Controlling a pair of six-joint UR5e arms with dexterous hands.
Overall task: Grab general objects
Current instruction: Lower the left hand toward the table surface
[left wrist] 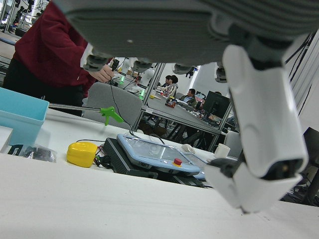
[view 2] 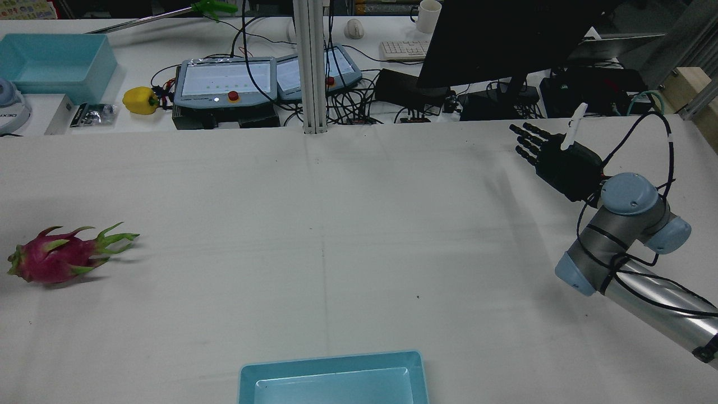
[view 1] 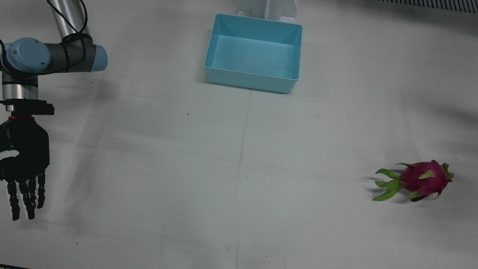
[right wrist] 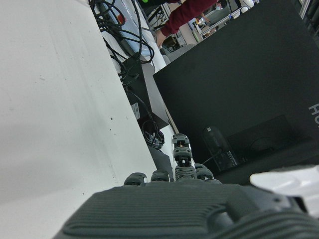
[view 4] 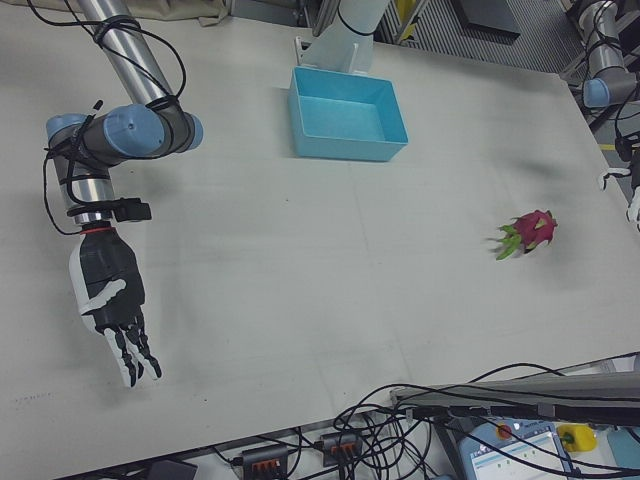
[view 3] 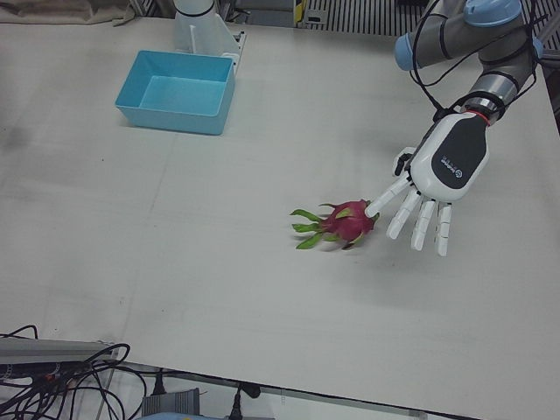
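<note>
We see the dragon fruit [view 1: 422, 180] lying on its side on the white table [view 1: 239, 168], on the half before the left arm, well apart from the empty blue bin [view 1: 254, 52] that sits near the pedestals. In the left-front view the white left hand [view 3: 429, 188] hangs just beside the fruit's pink body, fingers [view 3: 418, 229] spread and pointing down toward the table — one fingertip appears to lie against the fruit's end, though we cannot tell whether it truly touches. It holds nothing. The fruit's green leaf tips point away from this hand.

The black right hand [view 1: 23, 164] hovers over the opposite side of the table, far from the fruit, fingers straight, slightly apart and empty; the rear view shows it reaching toward the far table edge.

Beyond that edge we see a second table with control pendants [view 2: 224, 84], a yellow pepper [view 2: 140, 101], another blue bin [view 2: 53, 59] and a dark monitor [view 2: 505, 39]. In the left hand view, a person in a red sleeve [left wrist: 50, 47] stands there.
</note>
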